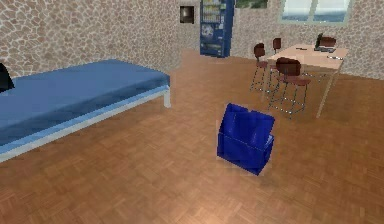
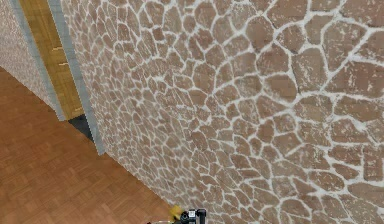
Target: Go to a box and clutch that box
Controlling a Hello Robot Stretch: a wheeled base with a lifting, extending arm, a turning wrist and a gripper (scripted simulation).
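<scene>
A blue box [image 1: 246,138] with its flaps up stands on the wooden floor, a little right of the middle in the forward view and fairly near. At the bottom edge of the arm side view, a small dark and white part of my gripper [image 2: 189,215] pokes up with a yellow bit beside it, in front of a stone wall [image 2: 240,100]. Its far end is cut off, so I cannot tell whether it holds anything.
A low bed [image 1: 70,95] with a blue mattress fills the forward view's left. A table [image 1: 318,55] with several dark chairs [image 1: 290,80] stands at the back right, and a blue cabinet [image 1: 215,25] against the far wall. A wooden door [image 2: 55,55] is at the arm side view's left.
</scene>
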